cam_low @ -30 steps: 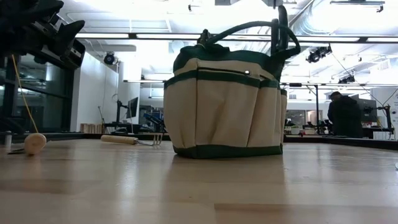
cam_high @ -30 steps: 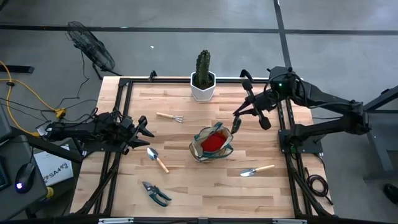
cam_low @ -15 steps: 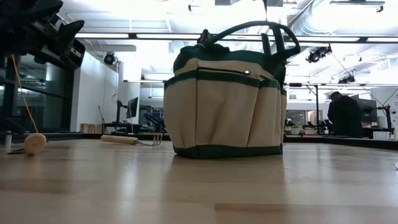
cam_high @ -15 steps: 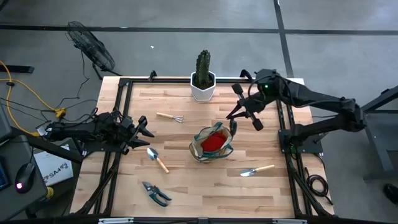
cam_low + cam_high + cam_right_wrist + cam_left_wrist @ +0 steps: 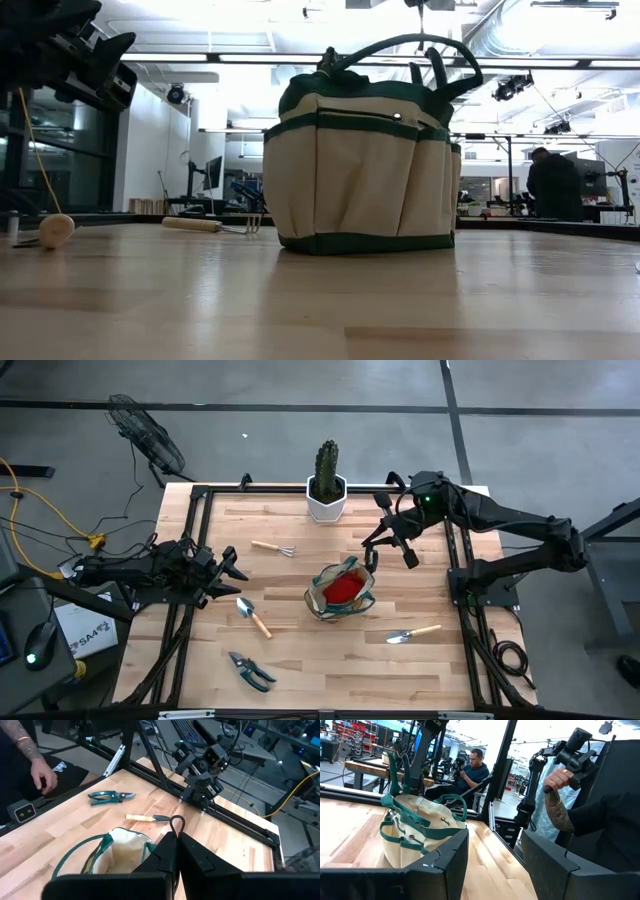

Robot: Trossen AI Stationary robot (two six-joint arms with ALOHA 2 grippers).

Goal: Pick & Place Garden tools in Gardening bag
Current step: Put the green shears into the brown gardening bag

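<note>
The gardening bag (image 5: pixel 340 592) stands upright at mid-table with a red glove (image 5: pixel 343 589) inside. My right gripper (image 5: pixel 374 550) hangs over the bag's far right rim, shut, with a thin dark loop (image 5: pixel 176 823) at its fingertips. Below the loop a dark-green piece (image 5: pixel 427 65) stands at the bag's top; strap or tool, I cannot tell. A rake (image 5: pixel 272 548), two trowels (image 5: pixel 252 616) (image 5: pixel 412 632) and shears (image 5: pixel 250 670) lie flat on the table. My left gripper (image 5: pixel 235 572) waits open at the left edge. My right gripper pinches the thin dark loop (image 5: pixel 173 831) at the free ends of its two shut fingers. The fingers slant down from the table's far right. The loop sticks out past the fingertips, clear of the table. What hangs below reaches down to the bag's rim.
A cactus in a white pot (image 5: pixel 327 485) stands at the far edge. A black frame (image 5: pixel 455 560) borders the table. A person's hand (image 5: pixel 42 776) shows beyond the near edge. Bare wood lies between the tools.
My right gripper has gone toward the table's left edge and a little down, closer over the bag, staying shut. In the low view the dark-green piece at the bag's top has shifted left with it and sunk lower.
</note>
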